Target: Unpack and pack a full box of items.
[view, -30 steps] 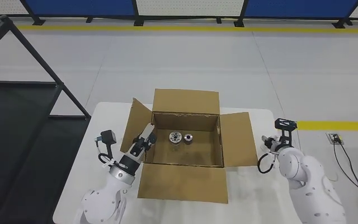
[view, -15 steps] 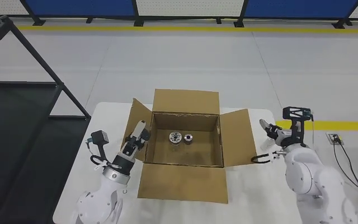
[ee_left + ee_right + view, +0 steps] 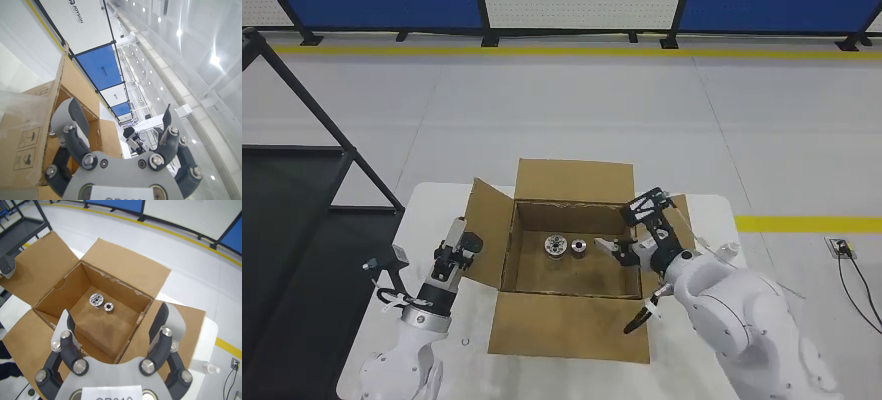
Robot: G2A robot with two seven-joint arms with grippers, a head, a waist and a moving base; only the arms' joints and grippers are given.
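Disc of holed silver metal (image 3: 96,299) and smaller silver collar (image 3: 108,307), two parts, sit by the far wall of one brown cardboard box (image 3: 572,325); left gripper (image 3: 121,107) and right gripper (image 3: 115,311) both spread.

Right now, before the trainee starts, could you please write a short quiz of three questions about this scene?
1. True or false: the cardboard box holds three metal parts.
2. Choose one. The right gripper is: A) shut on a metal part; B) open, over the box; C) lying flat on the table.
3. Missing word: beside the small metal bushing on the box floor lies a wider, holed metal ___.

Key: 1 false, there are only two; 2 B; 3 disc.
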